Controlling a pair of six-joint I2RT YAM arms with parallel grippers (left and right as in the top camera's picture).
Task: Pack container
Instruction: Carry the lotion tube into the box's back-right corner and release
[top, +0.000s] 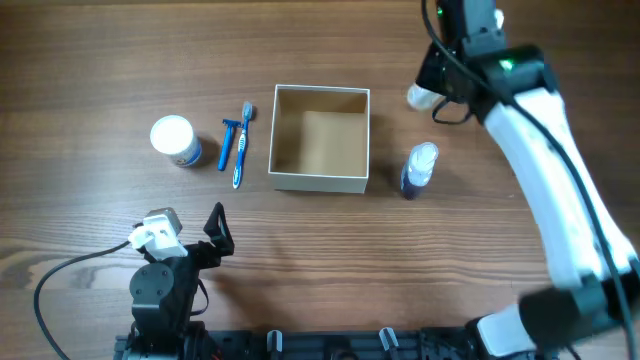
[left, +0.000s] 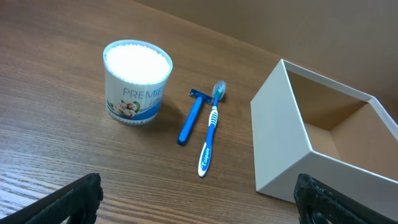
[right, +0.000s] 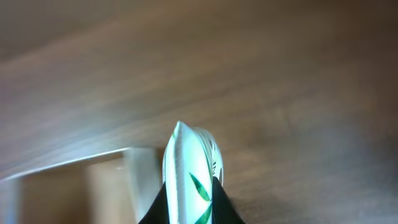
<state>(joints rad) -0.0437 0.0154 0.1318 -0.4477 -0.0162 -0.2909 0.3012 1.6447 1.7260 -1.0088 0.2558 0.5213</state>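
Note:
The container (top: 318, 182), a square white box with a tan inside, stands empty at the table's middle; it also shows in the left wrist view (left: 280, 143) and blurred in the right wrist view (right: 62, 186). My right gripper (top: 437, 85) is shut on a white tube with green leaf marks (right: 189, 174), held above the table right of the box's far corner (top: 420, 97). My left gripper (top: 195, 240) is open and empty near the front edge, its fingers wide apart in the left wrist view (left: 199, 205).
Left of the box lie a blue toothbrush (top: 242, 145) (left: 210, 140) and a blue razor (top: 228, 143) (left: 191, 115). A round white-lidded jar (top: 175, 140) (left: 137, 81) stands further left. A small spray bottle (top: 418, 170) stands right of the box.

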